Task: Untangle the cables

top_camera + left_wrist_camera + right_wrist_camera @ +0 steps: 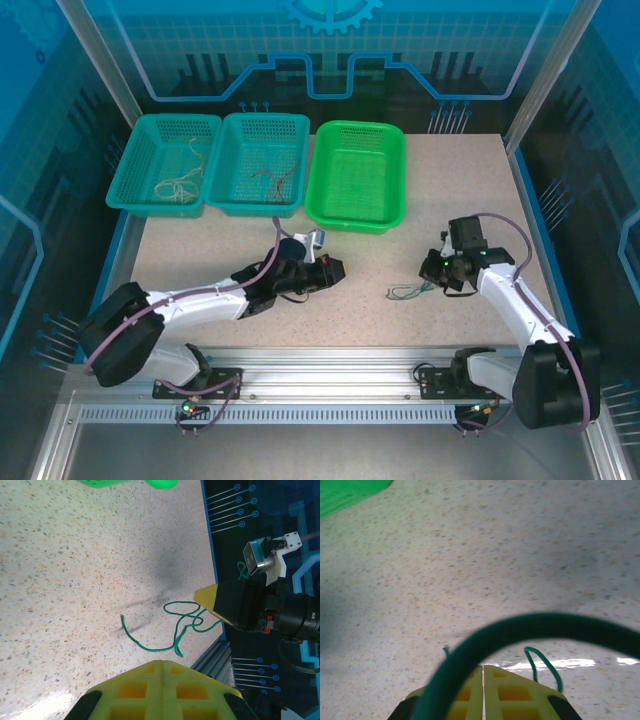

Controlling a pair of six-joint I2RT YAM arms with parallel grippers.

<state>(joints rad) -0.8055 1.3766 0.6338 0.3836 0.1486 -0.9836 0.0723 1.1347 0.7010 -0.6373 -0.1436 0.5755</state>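
Top view: the thin dark-green flexible cable [408, 291] hangs above the speckled counter [200, 250], from the right pincer [437, 270].

Left wrist: the left pincer [160, 664] is closed on nothing.

Right wrist: the fingers are together, seemingly clamped on the cable (it loops before the lens).

Step in hand: lifting it. The next move likely calls for grasping it with the left pincer too.

Speckled table [450, 185] with left teal basket [160, 206], middle teal basket [255, 211], green basket [355, 226] and 1 dark-green cable [405, 293].

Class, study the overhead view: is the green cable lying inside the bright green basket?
No, the green cable hangs from the right claw, well short of the green basket.
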